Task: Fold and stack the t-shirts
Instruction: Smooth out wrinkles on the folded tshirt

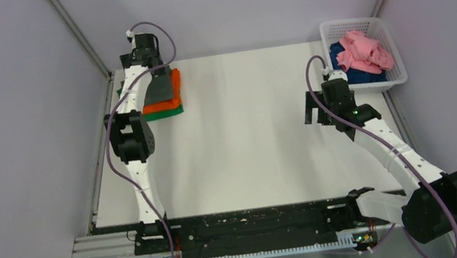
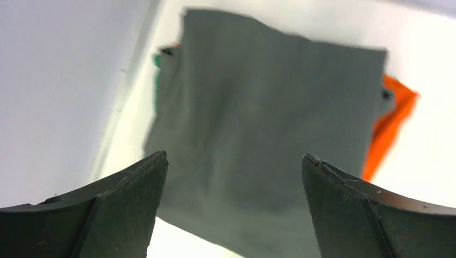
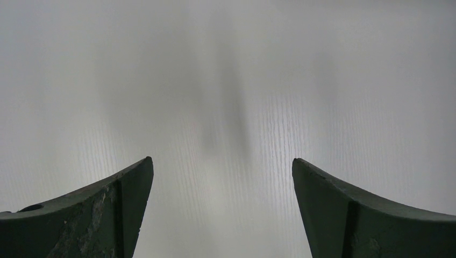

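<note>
- Our grey shirt (image 2: 269, 134) lies folded atop the orange shirt (image 1: 167, 102) and green shirt (image 1: 168, 113), far left.
- Left pincer (image 2: 234, 158) hangs wide above it; right pincer (image 3: 222, 161) wide too, both empty.
- The pink shirt (image 1: 364, 52) in the basket (image 1: 352, 21) looks soft, limp; we would pinch a raised fold.

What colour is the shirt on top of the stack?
Top shirt is dark grey, best seen from left wrist.
</note>
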